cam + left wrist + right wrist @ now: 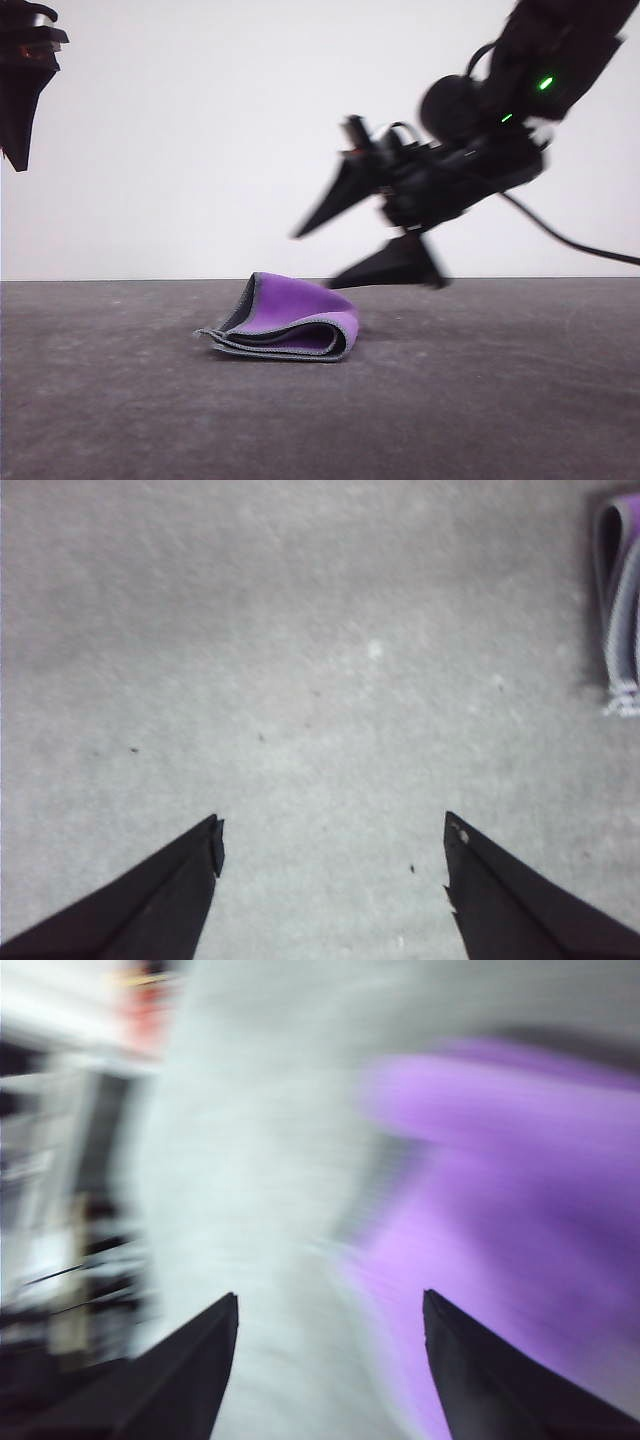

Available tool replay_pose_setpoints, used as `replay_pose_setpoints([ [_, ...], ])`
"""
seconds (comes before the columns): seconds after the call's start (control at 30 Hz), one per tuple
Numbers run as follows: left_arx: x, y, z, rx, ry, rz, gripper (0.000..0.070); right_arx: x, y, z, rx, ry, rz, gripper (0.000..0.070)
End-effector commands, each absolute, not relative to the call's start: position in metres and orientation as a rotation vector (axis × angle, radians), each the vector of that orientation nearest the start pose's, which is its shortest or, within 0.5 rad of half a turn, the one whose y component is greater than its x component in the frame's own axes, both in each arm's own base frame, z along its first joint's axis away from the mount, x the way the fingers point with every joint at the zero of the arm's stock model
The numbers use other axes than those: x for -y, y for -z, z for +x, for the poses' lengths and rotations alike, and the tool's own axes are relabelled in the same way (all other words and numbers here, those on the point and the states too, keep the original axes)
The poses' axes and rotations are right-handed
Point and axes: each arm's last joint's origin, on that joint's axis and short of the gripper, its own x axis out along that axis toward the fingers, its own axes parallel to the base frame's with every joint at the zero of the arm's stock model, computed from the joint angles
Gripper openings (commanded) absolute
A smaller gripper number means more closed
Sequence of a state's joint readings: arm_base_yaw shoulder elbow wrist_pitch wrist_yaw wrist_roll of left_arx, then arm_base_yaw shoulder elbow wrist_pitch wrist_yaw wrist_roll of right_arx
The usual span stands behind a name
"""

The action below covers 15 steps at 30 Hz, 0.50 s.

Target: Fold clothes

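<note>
Right end effector [315, 255] is seen in the front view above the surface [480, 400], its two fingers spread wide and nothing gripped between them; its outline is blurred. Just below and slightly to the left of its lower finger, the cloth [290, 318] is found folded over on the surface, purple face outward, grey stitched edging along the stacked layers. In the right wrist view the cloth [500, 1210] is shown as a purple smear beyond the parted fingers [190, 1370]. Left end effector [330, 835] is held released, well apart from the cloth [620, 610], above bare grey surface [300, 680].
</note>
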<state>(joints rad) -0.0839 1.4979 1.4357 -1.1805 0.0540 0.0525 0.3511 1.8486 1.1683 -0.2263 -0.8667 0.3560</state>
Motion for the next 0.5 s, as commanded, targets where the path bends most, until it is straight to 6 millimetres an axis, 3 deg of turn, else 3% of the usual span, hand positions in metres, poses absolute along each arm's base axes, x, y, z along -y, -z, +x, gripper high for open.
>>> replay_pose_setpoints([
  [0.0,0.024,-0.32,0.283,-1.232,0.152,0.071,0.0431,-0.135,-0.193,0.342,-1.069,-0.951,0.372,0.0372],
  [0.27,0.016,-0.321,0.285,-1.212,0.128,0.054,0.0431,-0.049,-0.251,0.311,-1.04,-0.59,0.169,0.0372],
  [0.47,0.013,-0.321,0.286,-1.21,0.118,0.048,0.0431,-0.009,-0.3,0.273,-0.937,-0.309,0.048,0.0372],
])
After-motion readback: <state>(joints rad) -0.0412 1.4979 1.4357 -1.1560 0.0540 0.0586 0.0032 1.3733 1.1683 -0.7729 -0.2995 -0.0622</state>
